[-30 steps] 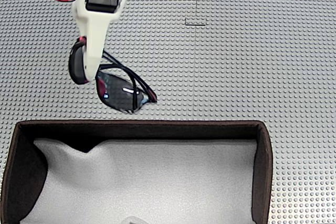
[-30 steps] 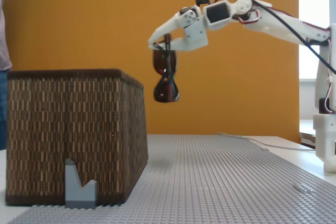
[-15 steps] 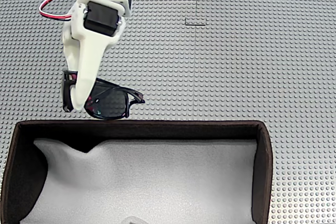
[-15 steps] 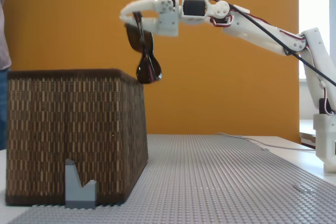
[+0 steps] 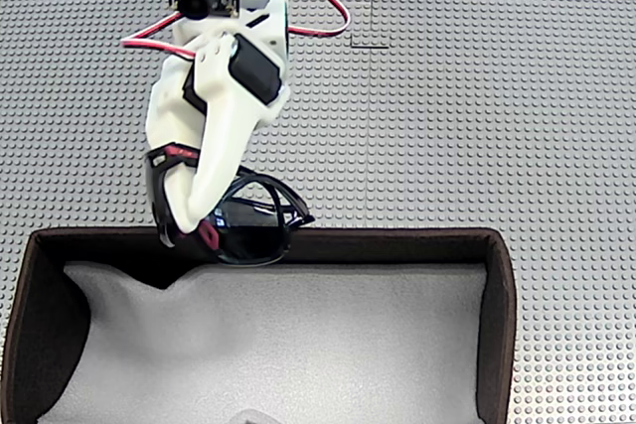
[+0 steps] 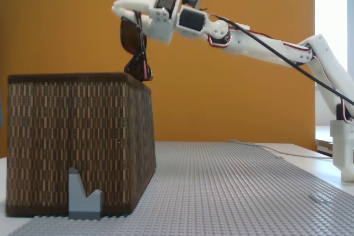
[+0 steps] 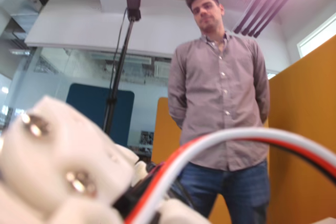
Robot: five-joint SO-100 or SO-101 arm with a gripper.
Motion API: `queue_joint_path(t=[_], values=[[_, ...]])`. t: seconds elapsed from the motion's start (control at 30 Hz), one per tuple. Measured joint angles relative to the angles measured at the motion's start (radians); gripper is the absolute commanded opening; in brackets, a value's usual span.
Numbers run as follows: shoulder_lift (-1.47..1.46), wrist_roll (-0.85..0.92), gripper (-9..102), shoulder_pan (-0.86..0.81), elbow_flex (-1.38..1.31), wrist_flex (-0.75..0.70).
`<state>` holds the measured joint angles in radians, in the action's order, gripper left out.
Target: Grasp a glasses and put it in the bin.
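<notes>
Hanging: the glasses [image 5: 248,230] dangle from the tool [image 5: 179,230], in the air at the far wall of the bin [image 5: 397,237], toward its left end in a fixed view from above.
Tool: clamped on the glasses' frame; in a fixed view from the side the tool [image 6: 126,16] points left and the glasses [image 6: 135,48] hang below it.
Long axis: in the side view the glasses hang nearly upright, their lowest part level with the bin's top rim [image 6: 77,75], beside its right corner.
Facing: from above, one dark lens lies over the bin's far rim, and the thin temple arms run toward the right.
Colour: black glossy frame with red-pink accents near the tool.
Bin: dark brown woven walls, white soft lining inside, standing at the near edge of the bench [image 5: 497,116], a grey studded surface.
Arm: the white arm [image 6: 260,48] reaches in from the right in the side view.
Wrist view: a person [image 7: 220,108] stands looking down, behind blurred white arm parts and red, white and black wires [image 7: 220,145].
Block: a small grey block [image 6: 84,196] stands against the bin's near wall in the side view.
</notes>
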<state>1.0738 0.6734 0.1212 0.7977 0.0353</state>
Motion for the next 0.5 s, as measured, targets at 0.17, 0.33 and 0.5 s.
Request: queue_joint_path(t=[0.17, 0.33, 0.5], values=[[0.000, -0.044, 27, 0.002, 0.000, -0.155], [0.000, -0.189, 27, 0.000, 0.000, -0.430], [0.000, -0.364, 26, -0.015, 0.002, -0.683]])
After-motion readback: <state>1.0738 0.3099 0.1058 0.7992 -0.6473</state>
